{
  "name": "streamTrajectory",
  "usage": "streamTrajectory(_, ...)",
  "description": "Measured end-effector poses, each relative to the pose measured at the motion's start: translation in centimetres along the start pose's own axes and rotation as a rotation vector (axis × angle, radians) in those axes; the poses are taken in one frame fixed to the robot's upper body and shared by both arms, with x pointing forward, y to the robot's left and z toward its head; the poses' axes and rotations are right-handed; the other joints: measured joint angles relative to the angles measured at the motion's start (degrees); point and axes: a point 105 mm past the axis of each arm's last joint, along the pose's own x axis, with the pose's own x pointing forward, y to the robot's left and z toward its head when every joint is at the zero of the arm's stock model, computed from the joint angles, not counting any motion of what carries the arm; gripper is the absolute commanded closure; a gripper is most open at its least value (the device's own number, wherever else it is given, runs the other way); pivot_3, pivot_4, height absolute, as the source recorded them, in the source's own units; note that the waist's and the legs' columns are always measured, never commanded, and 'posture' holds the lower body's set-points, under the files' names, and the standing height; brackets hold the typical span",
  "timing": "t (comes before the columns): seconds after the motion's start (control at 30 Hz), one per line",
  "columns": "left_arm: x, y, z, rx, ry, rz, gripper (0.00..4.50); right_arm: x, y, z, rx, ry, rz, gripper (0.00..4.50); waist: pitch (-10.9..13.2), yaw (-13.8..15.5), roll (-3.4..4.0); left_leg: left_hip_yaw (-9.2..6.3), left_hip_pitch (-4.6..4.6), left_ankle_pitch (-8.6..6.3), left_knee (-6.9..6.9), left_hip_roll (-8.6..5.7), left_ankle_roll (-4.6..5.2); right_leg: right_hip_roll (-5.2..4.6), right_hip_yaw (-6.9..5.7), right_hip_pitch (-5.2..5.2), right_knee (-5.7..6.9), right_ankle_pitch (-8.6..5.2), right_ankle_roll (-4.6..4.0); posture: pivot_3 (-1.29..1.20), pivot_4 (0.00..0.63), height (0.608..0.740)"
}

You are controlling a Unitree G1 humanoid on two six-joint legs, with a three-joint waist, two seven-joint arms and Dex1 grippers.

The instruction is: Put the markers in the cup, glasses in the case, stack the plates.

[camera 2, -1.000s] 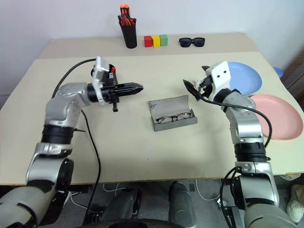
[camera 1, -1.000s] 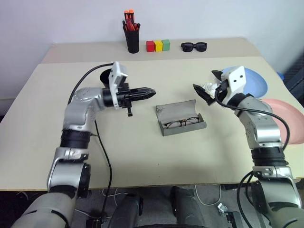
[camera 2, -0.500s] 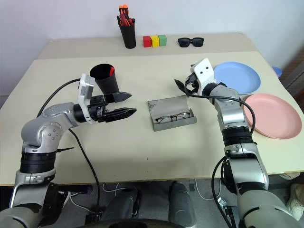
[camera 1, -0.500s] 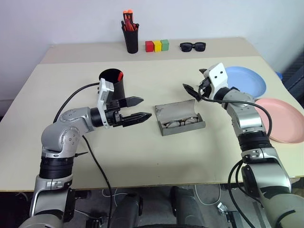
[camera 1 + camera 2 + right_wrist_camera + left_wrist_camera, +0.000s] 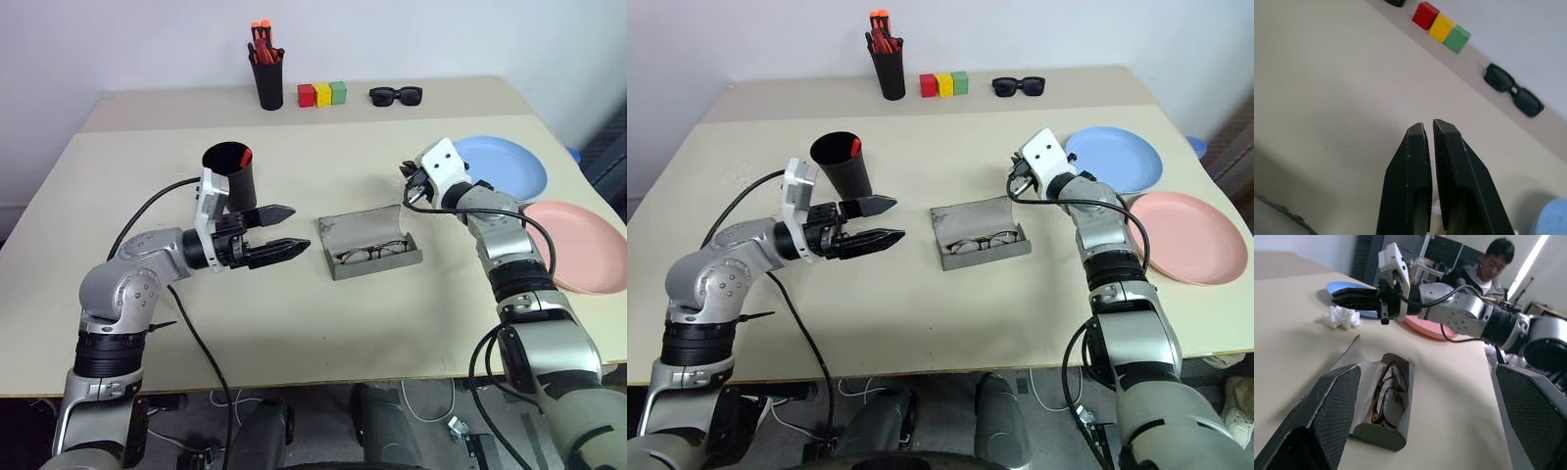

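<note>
The left claw point(image 5: 286, 231) is hanging spread wide and empty above the table point(image 5: 294, 333), pointing toward the grey case point(image 5: 370, 247). The black cup point(image 5: 230, 173) is standing just behind it, a red marker point(image 5: 246, 155) poking above its rim. The case is lying open with the glasses point(image 5: 372, 253) inside. The right claw point(image 5: 1429, 133) is pressed together above a crumpled white wad point(image 5: 1342, 317), beyond the case. The blue plate point(image 5: 505, 164) and pink plate point(image 5: 580, 245) are sitting side by side at the right, unstacked.
</note>
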Motion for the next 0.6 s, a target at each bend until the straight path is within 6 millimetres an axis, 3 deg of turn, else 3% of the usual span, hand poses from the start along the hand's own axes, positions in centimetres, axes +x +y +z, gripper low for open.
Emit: streamTrajectory(0.6, 0.8, -1.0, 0.1, 0.024, 0.005, -0.010, 0.00, -0.4, 2.0, -1.9, -0.242, 0.089, 0.258, 4.39, 0.0, -0.7, 0.00, -0.01, 0.01, 0.00, -0.03, 0.00, 0.00, 0.00, 0.01, 0.01, -0.03, 0.00, 0.00, 0.00, 0.150, 0.740)
